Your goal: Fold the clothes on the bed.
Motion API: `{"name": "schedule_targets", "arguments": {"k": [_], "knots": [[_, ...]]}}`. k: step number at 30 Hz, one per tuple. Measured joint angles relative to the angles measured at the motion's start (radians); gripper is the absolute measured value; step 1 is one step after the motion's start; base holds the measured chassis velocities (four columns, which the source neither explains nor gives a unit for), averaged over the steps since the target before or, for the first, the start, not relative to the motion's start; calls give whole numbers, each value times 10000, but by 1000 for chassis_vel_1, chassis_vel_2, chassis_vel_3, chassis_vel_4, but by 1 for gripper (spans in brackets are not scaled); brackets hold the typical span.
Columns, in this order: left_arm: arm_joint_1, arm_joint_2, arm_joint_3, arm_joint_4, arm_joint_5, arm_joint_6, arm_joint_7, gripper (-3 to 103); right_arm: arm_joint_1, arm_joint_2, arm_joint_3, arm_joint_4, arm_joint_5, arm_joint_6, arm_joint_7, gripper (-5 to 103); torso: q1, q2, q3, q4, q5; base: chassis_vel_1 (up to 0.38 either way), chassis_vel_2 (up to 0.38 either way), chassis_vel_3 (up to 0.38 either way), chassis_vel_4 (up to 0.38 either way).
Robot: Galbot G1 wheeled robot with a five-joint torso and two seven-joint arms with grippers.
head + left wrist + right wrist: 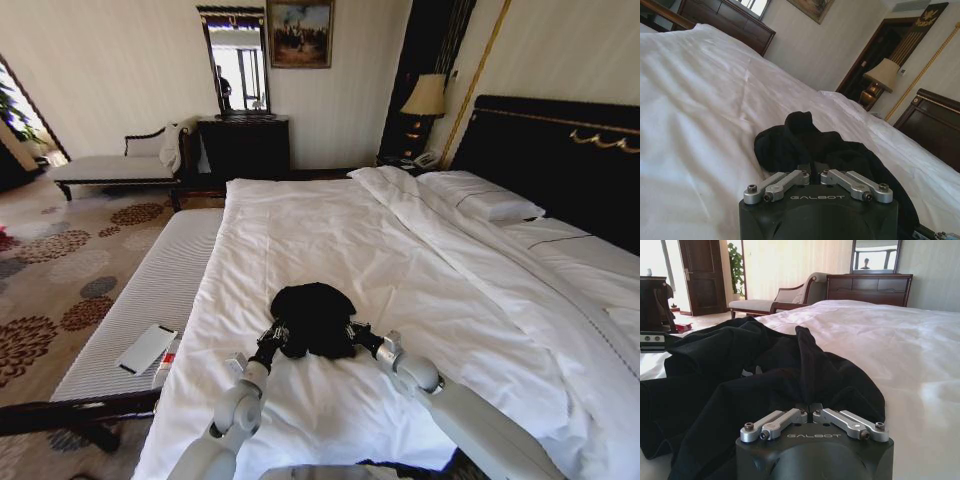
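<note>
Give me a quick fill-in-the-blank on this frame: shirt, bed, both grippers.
1. The T-shirt lies bunched on the ____ duvet.
2. The shirt's colour is ____.
3. The left gripper and right gripper are each shut on the ____.
4. By the headboard stands a ____ with a cream shade.

Missing words: white; black; T-shirt; lamp

Head view high over bed (330,230), wrist views low, sharing T-shirt (312,318)
</note>
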Motion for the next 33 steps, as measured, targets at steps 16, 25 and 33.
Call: {"name": "schedule_targets", "arguments": {"k": [16,25,33], "knots": [[-14,67,-65,14,-318,83,-122,0,-14,25,22,-4,54,-9,40,0,0,0,0,0,0,0,0,0,0],[298,896,-397,-532,70,59,-124,0,-277,60,592,235,42,89,44,0,0,0,0,1,-2,0,0,0,0],[381,2122,-943,-1752,294,186,-169,0,-660,-84,1486,1128,26,112,176,0,-1,0,0,0,0,0,0,0,0]]}}
